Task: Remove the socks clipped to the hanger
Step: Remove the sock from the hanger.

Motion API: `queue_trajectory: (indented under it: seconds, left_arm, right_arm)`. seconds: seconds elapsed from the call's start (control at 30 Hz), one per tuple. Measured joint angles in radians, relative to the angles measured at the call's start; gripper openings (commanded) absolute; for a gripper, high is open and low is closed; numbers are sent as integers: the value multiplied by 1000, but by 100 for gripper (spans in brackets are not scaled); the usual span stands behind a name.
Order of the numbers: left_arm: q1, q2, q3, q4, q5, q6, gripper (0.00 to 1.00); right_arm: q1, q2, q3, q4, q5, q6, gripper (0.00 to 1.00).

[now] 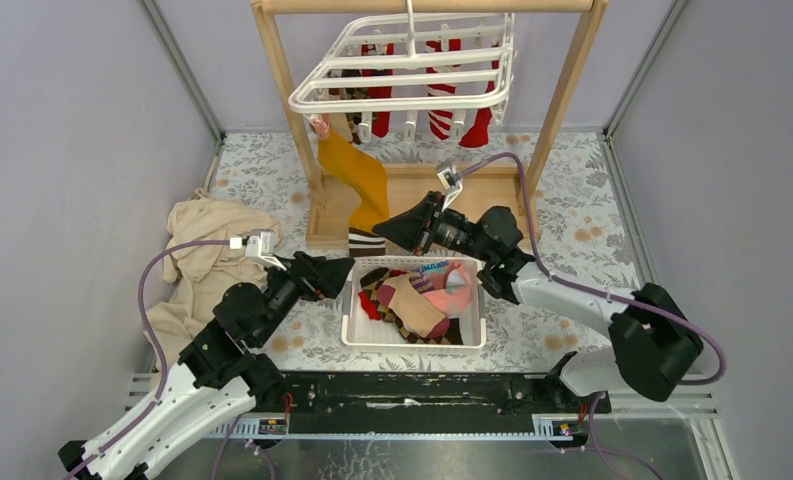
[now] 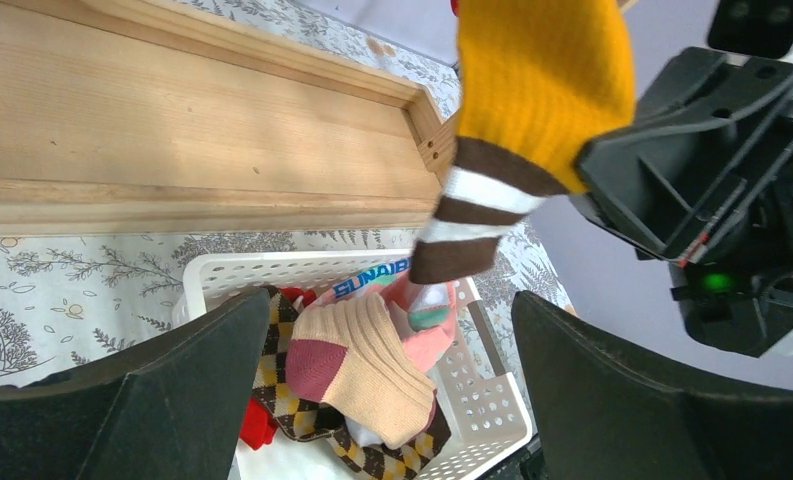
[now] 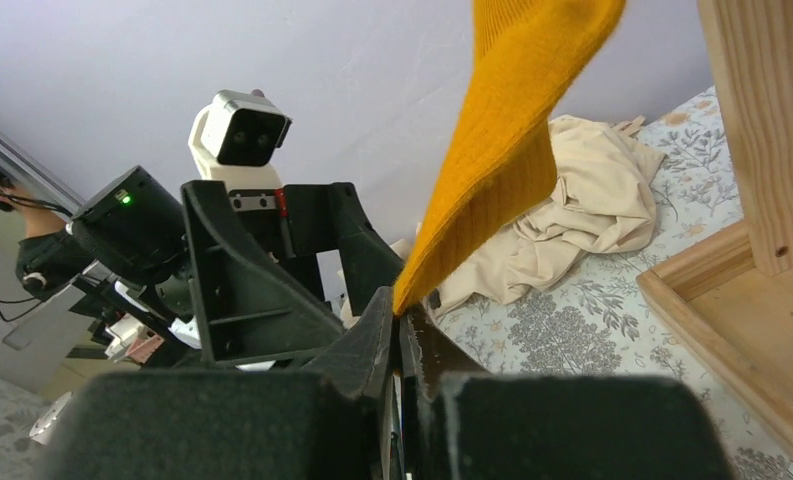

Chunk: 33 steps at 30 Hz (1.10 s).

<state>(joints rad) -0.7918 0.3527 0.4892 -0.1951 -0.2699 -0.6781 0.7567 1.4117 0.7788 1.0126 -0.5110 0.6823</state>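
One ribbed mustard sock (image 1: 357, 180), brown-and-white striped cuff, pinched in the right gripper (image 1: 380, 232); left gripper (image 1: 344, 270) wide.

Text: SUNAIB, blue capitals, right end hidden
On: white band (image 2: 372, 283) among socks (image 2: 357, 365) in basket (image 2: 262, 266)

mustard sock (image 3: 512, 150): ribbed knit | rack (image 2: 172, 130): matt wood | basket (image 2: 492, 400): plastic, probably
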Motion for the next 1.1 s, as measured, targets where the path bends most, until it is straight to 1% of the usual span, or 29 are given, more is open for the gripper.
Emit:
queue_trajectory:
  seconds: [0.33,0.57,0.7,0.87,1.1]
  left_arm:
    - [0,14,0,8,-3,0,98]
    - [0,69,12,46,-3,16,98]
    - [0,137,64,94,-3,64,99]
    - [0,248,190,166,-4,137,99]
    - [0,323,283,272,-5,218,98]
  right_arm:
    - [1,-243,-75,-215,56,-77,0]
    - [-4,-405,-81,-378,116,-158,0]
    - [-26,-436,-81,-444,129,-183,0]
    - [-76,-462,-81,-523,128,-200,0]
    - [-194,-495,-81,-591,104,-202,0]
